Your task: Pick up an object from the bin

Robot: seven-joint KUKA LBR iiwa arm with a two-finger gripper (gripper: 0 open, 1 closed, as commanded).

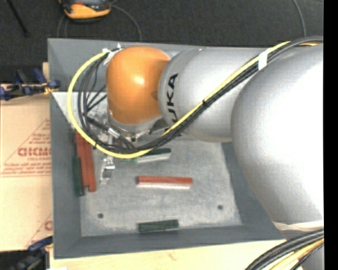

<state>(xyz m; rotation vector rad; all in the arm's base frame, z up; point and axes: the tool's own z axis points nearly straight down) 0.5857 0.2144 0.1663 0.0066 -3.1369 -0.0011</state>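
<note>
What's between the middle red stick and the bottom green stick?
Only bare grey bin floor lies between the flat red stick and dark green stick, in the camera view.

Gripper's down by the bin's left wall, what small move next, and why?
Probably nudge toward the left wall: the gripper sits just beside the red stick lying along that wall, not over it. A dark green stick lies close by.

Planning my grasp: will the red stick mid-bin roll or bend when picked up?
The red stick looks straight and blocky, so probably stiff. It seems flat-sided, so it is unlikely to roll. It is slim, so likely light.
</note>
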